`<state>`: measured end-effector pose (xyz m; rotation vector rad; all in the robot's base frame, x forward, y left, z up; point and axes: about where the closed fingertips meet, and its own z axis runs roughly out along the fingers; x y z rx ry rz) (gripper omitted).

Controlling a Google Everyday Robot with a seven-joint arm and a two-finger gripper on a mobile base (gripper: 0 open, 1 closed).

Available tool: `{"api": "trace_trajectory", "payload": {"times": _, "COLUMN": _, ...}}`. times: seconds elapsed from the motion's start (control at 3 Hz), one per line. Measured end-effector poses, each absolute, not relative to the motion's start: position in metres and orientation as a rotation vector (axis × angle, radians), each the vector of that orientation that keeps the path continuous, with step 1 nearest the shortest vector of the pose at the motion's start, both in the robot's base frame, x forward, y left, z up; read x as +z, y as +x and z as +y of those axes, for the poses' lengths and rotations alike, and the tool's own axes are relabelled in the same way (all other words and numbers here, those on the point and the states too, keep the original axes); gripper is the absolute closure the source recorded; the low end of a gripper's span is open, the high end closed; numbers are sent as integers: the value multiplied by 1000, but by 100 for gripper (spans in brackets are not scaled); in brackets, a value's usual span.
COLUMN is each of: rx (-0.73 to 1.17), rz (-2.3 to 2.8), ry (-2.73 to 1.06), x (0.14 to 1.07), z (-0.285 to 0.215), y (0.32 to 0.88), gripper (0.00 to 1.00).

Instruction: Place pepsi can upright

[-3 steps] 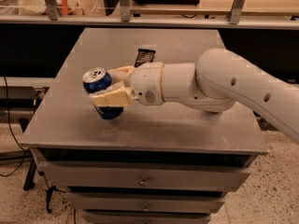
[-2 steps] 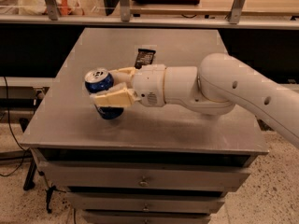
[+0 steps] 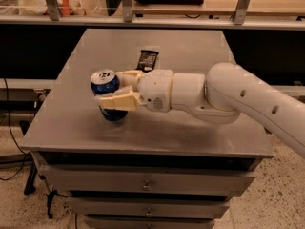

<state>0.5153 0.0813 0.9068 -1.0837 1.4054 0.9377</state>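
Observation:
The pepsi can (image 3: 106,86) is dark blue with a silver top and stands nearly upright, slightly tilted, on the grey table (image 3: 66,128) at its left middle. My gripper (image 3: 116,88) reaches in from the right on a thick white arm. Its cream fingers (image 3: 119,101) are opening around the can's sides, one behind and one in front. The can's bottom rests on or just above the tabletop.
A small dark snack packet (image 3: 147,59) lies behind the gripper near the table's middle. The table has drawers (image 3: 147,185) below its front edge. A shelf with metal posts (image 3: 126,4) runs along the back.
The can, gripper and arm hold nearly the same place; at most a very slight shift to the right.

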Motion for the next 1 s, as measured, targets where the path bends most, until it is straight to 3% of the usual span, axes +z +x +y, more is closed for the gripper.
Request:
{"api": "trace_trajectory", "payload": {"times": 0.67, "rx": 932, "rz": 1392, "ry": -1079, "x": 906, "z": 79, "y": 517, "gripper": 15}}
{"api": "trace_trajectory", "payload": {"times": 1.0, "rx": 927, "rz": 1393, "ry": -1081, "x": 906, "z": 78, "y": 517, "gripper": 0}}
